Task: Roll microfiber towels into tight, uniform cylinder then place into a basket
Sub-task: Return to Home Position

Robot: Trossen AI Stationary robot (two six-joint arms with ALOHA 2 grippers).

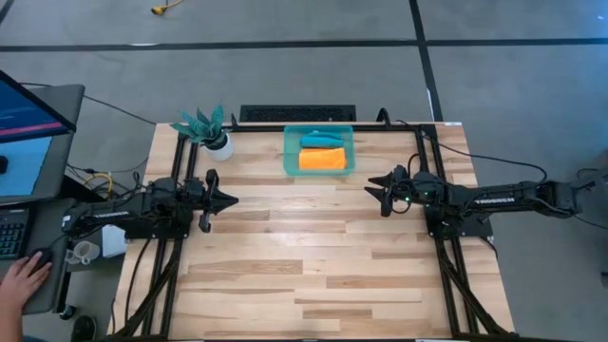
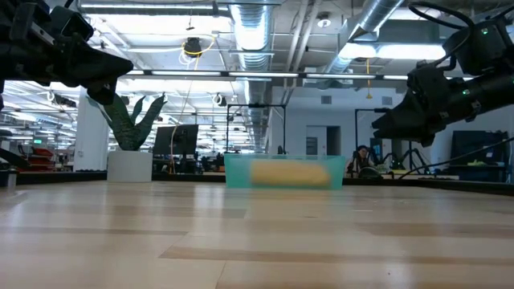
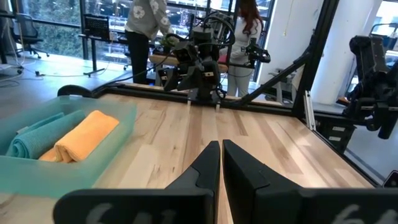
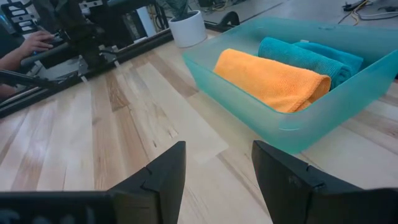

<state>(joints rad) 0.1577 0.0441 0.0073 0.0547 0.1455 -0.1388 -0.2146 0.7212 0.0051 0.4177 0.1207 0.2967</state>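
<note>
Basket (image 1: 289, 152) at far edge holds both towels (image 1: 322, 160); left fingers (image 3: 207, 167) pressed together, right fingers (image 4: 163, 175) spread, empty.

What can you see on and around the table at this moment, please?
translucent teal-green plastic basket: one, teal-green, far middle of the table
rolled orange microfiber towel: one, orange, in the basket, near side
rolled teal-blue microfiber towel: one, teal-blue, in the basket, beside the orange one, far side
teal-leaved plant in a white pot: one, teal and white, table's far left
light wooden table: one, pale wood, under both arms
dark keyboard: one, black, beyond the table's far edge
computer monitor: one, blue screen, left of the table
person's hand: one, at the left desk
left gripper: one, dark, shut, over the table's left
right gripper: one, dark, open, over the table's right
</note>
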